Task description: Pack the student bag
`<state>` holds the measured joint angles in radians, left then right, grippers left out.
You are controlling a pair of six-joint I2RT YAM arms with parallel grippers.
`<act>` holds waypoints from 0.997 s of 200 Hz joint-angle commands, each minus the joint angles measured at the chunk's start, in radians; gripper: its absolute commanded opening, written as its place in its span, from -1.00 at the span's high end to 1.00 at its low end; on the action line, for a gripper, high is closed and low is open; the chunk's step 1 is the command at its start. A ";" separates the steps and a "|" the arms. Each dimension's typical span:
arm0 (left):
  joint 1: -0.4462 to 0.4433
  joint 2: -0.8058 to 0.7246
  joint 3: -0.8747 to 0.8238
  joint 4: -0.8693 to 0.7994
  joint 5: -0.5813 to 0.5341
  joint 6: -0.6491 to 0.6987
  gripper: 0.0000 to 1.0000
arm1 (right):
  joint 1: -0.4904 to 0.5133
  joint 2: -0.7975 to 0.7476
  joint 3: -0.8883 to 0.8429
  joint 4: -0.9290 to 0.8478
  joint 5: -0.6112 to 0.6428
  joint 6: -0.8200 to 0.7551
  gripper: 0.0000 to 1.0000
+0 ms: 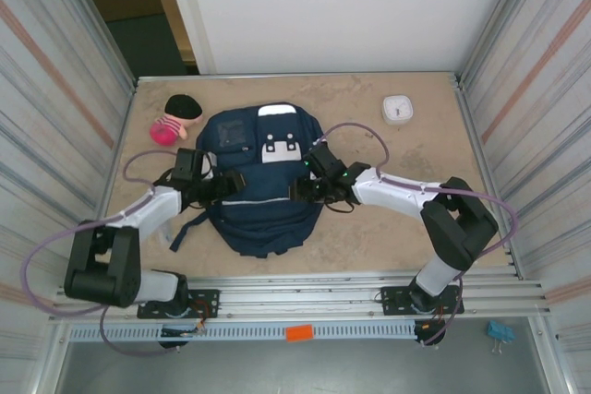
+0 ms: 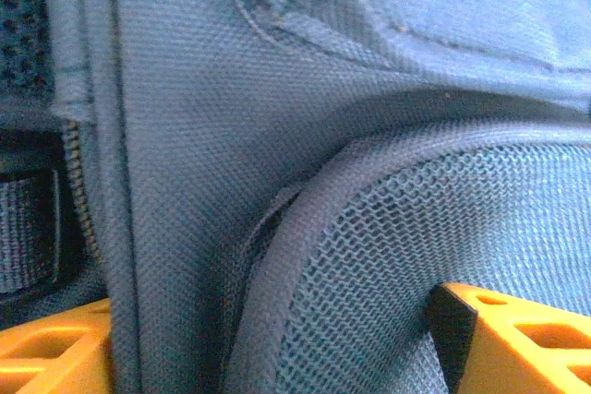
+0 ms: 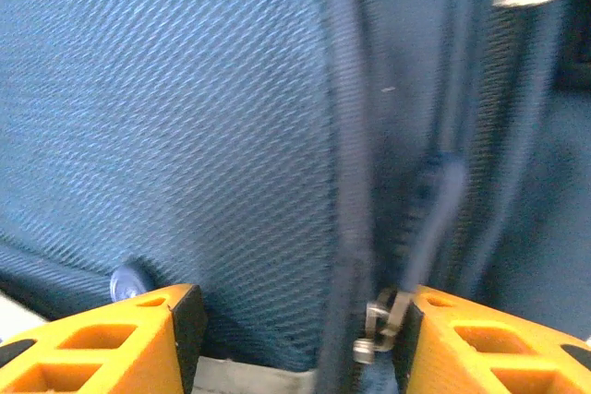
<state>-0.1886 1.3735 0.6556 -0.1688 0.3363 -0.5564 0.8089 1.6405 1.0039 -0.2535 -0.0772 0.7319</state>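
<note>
Your large navy-blue fabric student bag (image 1: 263, 205) lay flat at the centre of the sandy brown table (image 1: 369, 242), its white front patch toward the top of the overhead frame. Your left gripper (image 1: 222, 185) sat at the bag's left edge and your right gripper (image 1: 307, 189) at its right edge, both pressed against the cloth at mid-height. In the left wrist view the orange fingers (image 2: 517, 339) stood wide apart with woven fabric and a mesh panel between them. In the right wrist view the orange fingers (image 3: 111, 343) also stood apart, with fabric spanning the gap and a small metal zipper pull (image 3: 379, 325) just beside the right-hand pad. Whether either pair actually pinched the cloth, you could not tell.
</note>
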 commanded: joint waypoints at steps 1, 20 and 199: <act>0.000 0.093 0.081 0.116 -0.010 0.029 -0.52 | 0.062 -0.016 -0.019 0.055 0.023 0.117 -0.11; 0.000 0.168 0.135 0.100 -0.026 0.051 -0.51 | 0.089 0.012 -0.015 0.082 0.033 0.152 -0.11; -0.416 -0.408 0.020 -0.165 -0.039 1.327 -0.49 | -0.229 -0.435 -0.114 0.071 -0.145 -0.145 -0.20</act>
<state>-0.5282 0.9108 0.7040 -0.2920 0.3145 0.5243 0.6102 1.2087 0.9100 -0.2245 -0.1375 0.6395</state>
